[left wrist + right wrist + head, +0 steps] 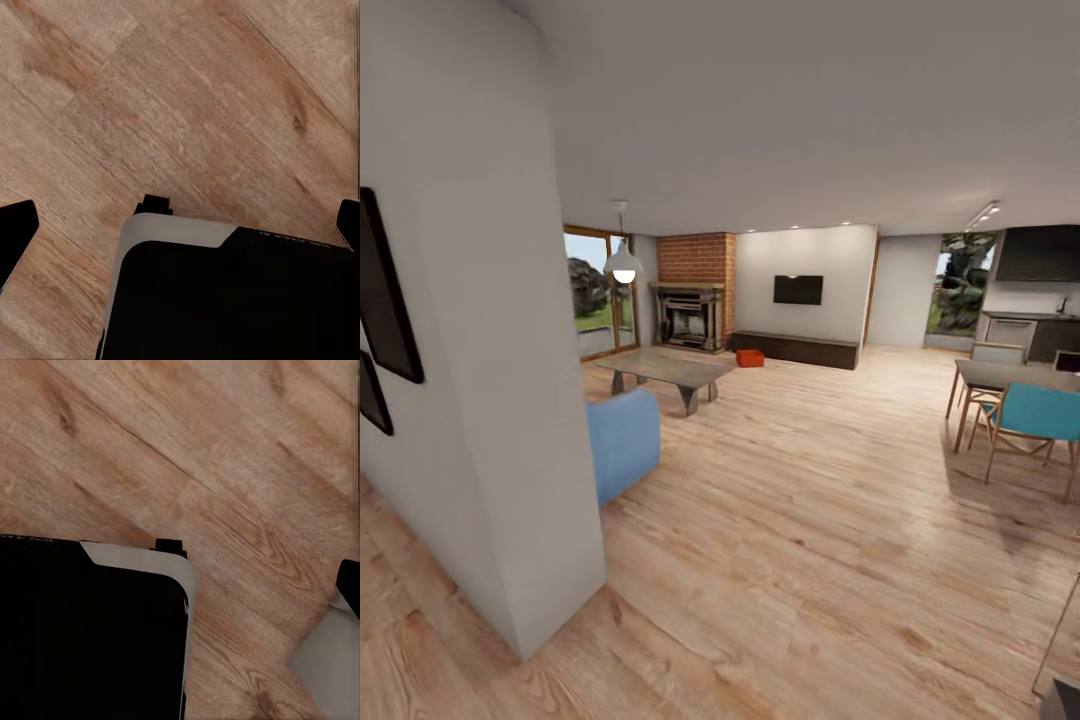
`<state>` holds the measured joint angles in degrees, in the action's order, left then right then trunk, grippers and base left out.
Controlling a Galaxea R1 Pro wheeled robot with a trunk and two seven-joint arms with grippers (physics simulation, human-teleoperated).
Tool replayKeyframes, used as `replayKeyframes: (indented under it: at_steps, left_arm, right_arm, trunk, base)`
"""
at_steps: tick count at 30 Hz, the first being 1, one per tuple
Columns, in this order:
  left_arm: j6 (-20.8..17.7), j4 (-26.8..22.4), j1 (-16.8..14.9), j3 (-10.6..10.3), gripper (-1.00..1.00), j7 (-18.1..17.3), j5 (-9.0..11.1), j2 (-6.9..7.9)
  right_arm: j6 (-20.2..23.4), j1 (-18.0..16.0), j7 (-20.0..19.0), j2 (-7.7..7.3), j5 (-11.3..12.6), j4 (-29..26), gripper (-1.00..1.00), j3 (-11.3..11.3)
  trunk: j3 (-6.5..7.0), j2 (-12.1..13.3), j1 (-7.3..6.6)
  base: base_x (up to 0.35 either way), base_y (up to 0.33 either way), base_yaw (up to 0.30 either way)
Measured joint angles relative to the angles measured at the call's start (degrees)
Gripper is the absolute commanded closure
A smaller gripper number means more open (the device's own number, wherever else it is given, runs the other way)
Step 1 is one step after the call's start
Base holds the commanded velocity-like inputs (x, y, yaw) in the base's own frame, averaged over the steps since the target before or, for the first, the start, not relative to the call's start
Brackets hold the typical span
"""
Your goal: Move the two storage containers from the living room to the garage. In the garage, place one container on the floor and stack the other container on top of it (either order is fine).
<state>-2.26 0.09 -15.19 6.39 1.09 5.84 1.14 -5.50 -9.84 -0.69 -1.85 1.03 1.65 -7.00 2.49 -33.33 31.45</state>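
I look across the living room's light wood plank floor [810, 500]. One orange-red storage container [750, 358] sits on the floor far ahead, in front of the long dark bench [796, 348] and right of the fireplace [690, 316]. In the left wrist view my left gripper [181, 225] is open and empty, its black fingertips [16, 229] at the frame's opposite edges above the planks and the robot's black base [225, 300]. In the right wrist view my right gripper [180, 585] holds nothing; one fingertip [349, 585] shows at the edge.
A white wall corner [510, 400] stands close on the left, with a blue sofa [623, 440] and a low coffee table [670, 371] beyond it. A dining table with chairs [1020, 405] is on the right. A brick chimney [700, 258] and a black TV [798, 289] are at the back.
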Motion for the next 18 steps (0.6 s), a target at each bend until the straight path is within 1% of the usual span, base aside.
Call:
replayKeyframes:
  at_steps: [18]
  left_arm:
    - [-0.01, 0.00, 0.00, 0.00, -1.00, 0.00, 0.00, 0.00]
  right_arm:
    - [0.00, -0.03, -0.03, 0.01, 0.00, -0.01, -1.00, 0.00]
  trunk:
    - [0.00, 0.00, 0.00]
  base:
    - [0.323, 0.000, -0.237]
